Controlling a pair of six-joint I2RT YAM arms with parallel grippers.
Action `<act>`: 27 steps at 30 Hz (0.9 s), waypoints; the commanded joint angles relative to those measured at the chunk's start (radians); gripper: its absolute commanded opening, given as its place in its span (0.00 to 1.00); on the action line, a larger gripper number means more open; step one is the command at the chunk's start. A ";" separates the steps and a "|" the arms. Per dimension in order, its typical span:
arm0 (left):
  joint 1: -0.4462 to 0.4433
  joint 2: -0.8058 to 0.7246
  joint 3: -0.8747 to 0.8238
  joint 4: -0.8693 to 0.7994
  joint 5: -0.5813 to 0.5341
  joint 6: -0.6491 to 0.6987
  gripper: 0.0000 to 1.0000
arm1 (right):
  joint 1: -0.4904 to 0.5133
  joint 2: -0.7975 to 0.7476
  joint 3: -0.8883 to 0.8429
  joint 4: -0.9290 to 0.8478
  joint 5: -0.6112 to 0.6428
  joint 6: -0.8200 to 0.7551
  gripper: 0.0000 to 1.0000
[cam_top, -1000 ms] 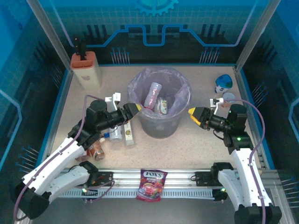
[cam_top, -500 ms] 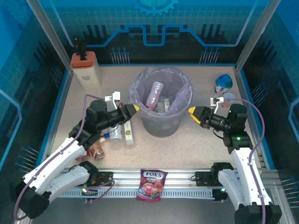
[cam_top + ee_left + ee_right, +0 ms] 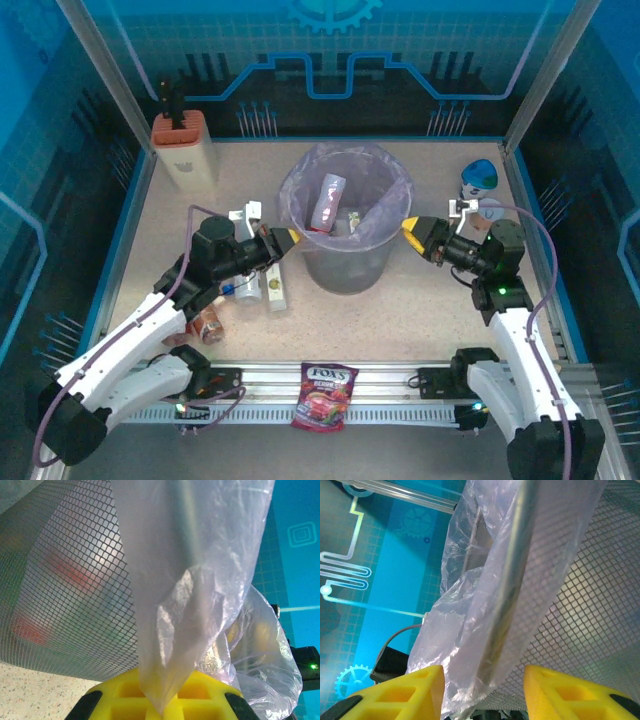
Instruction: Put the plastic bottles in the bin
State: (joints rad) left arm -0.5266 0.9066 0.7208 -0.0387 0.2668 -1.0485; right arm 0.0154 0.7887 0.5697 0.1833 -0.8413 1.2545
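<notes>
The bin [image 3: 345, 262], a grey mesh bucket lined with a purplish bag [image 3: 385, 170], stands mid-table with a clear plastic bottle [image 3: 328, 200] and others inside. Two pale bottles [image 3: 273, 290] and a brown one [image 3: 207, 322] lie on the table left of it, under my left arm. My left gripper [image 3: 285, 238] is at the bin's left rim, shut on a hanging flap of the bag [image 3: 185, 605] beside the mesh wall [image 3: 65, 605]. My right gripper [image 3: 412, 230] is at the right rim, open, its yellow fingers [image 3: 405, 692] either side of the bag's overhang [image 3: 470, 630] and the rim.
A beige block with an orange top [image 3: 185, 148] stands at the back left. Blue and white cups [image 3: 480, 178] sit at the back right, close behind my right arm. A red candy bag [image 3: 322, 392] lies on the front rail.
My left gripper has shut on the bag's flap at the left rim. My right gripper has moved up to the bin's right rim and its jaws have narrowed.
</notes>
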 commanded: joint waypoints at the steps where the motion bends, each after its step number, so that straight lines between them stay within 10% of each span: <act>1: -0.003 0.003 0.003 0.026 0.017 0.005 0.00 | 0.025 0.025 0.003 0.106 0.032 0.029 0.44; 7: -0.005 0.005 0.010 0.015 0.020 0.010 0.00 | 0.026 0.041 0.024 0.060 0.042 0.001 0.28; 27: -0.004 0.004 0.016 -0.004 0.017 0.019 0.00 | 0.008 -0.015 0.104 -0.278 -0.006 -0.178 0.17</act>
State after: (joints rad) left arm -0.5266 0.9100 0.7208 -0.0399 0.2668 -1.0454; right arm 0.0254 0.7811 0.6548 -0.0357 -0.8299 1.1057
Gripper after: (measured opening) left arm 0.051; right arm 0.179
